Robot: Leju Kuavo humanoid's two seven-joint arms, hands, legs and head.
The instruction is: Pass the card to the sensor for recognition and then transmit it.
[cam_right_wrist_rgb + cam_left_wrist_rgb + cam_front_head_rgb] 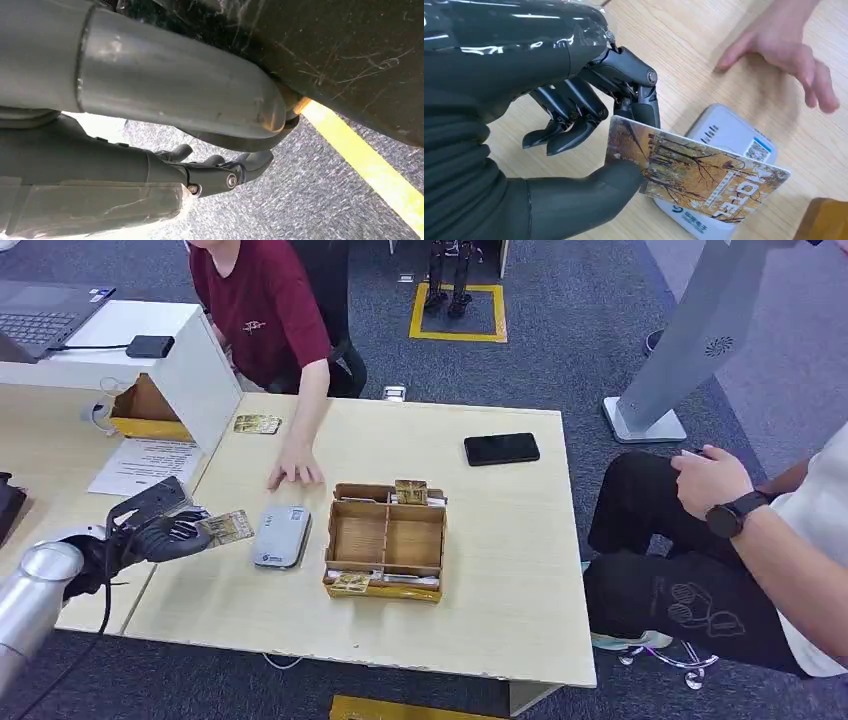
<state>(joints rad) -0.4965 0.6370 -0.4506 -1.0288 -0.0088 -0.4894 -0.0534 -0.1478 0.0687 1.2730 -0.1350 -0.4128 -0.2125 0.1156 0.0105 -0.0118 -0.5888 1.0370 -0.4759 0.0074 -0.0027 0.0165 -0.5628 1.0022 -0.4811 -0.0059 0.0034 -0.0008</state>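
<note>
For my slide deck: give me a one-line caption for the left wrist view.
The left hand pinches a card over the grey card reader, a person's hand resting nearby.

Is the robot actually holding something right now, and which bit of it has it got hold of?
Yes: the left hand pinches a card by one short end, thumb against finger. The right hand holds nothing.
</note>
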